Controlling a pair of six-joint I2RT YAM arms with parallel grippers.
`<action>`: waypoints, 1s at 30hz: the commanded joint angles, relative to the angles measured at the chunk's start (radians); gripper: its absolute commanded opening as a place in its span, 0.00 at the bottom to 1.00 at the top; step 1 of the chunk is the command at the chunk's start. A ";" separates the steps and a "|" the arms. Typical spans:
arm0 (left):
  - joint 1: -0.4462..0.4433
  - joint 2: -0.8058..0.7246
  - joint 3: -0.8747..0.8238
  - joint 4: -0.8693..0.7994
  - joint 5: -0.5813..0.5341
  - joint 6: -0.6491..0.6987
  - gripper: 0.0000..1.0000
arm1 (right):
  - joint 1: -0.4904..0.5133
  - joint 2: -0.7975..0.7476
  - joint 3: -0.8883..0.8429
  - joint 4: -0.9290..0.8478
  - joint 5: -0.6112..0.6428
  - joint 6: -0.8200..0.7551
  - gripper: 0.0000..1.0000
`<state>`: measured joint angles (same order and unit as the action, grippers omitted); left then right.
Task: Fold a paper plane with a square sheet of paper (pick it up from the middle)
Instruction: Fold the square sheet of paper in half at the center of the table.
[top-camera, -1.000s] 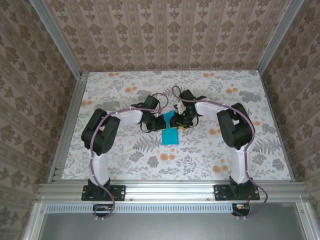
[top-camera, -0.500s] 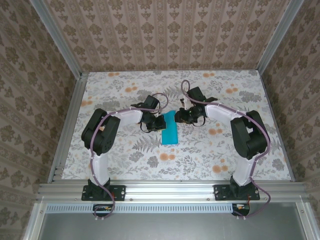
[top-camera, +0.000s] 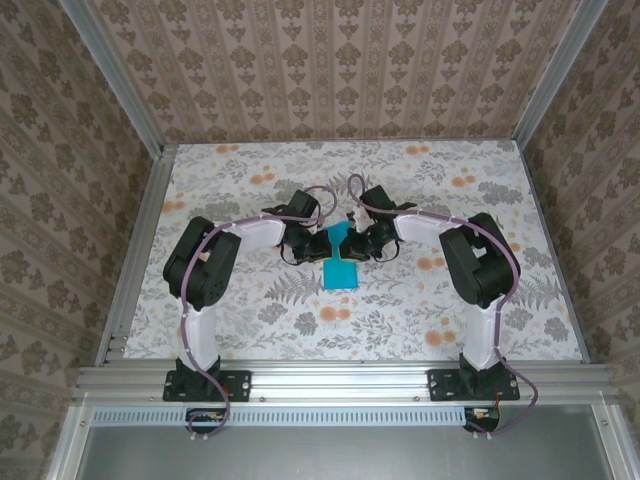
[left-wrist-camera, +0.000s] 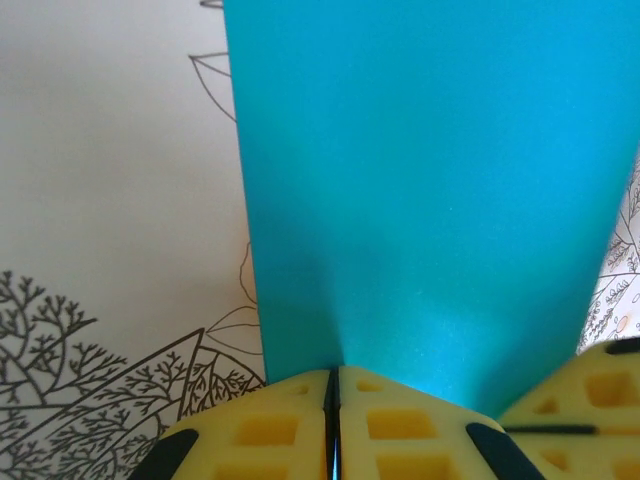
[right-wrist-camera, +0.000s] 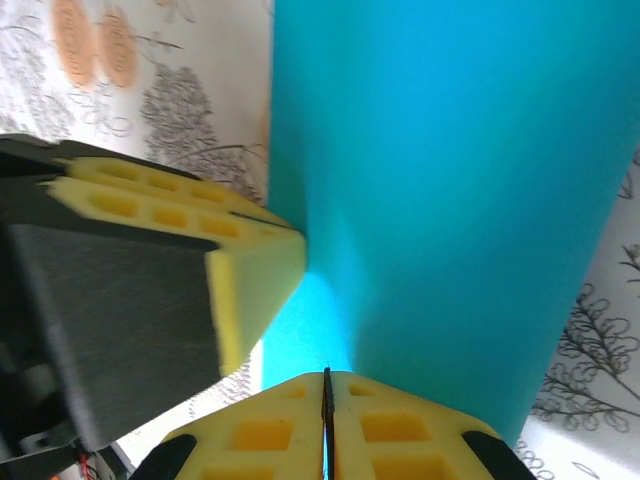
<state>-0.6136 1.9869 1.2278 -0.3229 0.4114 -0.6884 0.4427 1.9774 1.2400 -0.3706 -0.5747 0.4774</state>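
Left jaws: the left gripper (left-wrist-camera: 333, 400) has its yellow pads pressed together with no gap, pinching an edge of the turquoise sheet of paper (left-wrist-camera: 430, 200).
Right jaws: the right gripper (right-wrist-camera: 326, 395) is closed flat in the same way, nipping the sheet of paper (right-wrist-camera: 450, 200) at its edge.
Grippers to each other: seen from the right wrist, the left gripper (right-wrist-camera: 270, 255) comes in from the side, its pad tips touching the same paper, just beside the right one.
Paper: plain and unmarked, longer than wide; it rises smooth away from both pairs of pads.
Place: from above, the sheet of paper (top-camera: 341, 272) sits mid-desk between the left gripper (top-camera: 322, 247) and the right gripper (top-camera: 358, 247).
Desk: a floral-patterned desk (top-camera: 400, 310) under both arms.
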 joint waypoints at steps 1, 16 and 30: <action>-0.003 0.090 -0.031 -0.087 -0.093 -0.007 0.11 | -0.005 0.026 0.033 -0.056 0.046 -0.013 0.10; -0.003 0.110 -0.048 -0.093 -0.097 0.001 0.10 | -0.054 0.051 -0.074 -0.017 0.082 -0.025 0.10; -0.005 0.141 -0.018 -0.094 -0.108 0.004 0.10 | -0.042 -0.051 -0.093 0.040 -0.037 0.006 0.10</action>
<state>-0.6128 2.0083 1.2514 -0.3298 0.4206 -0.6884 0.3908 1.9587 1.1809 -0.3386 -0.5713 0.4717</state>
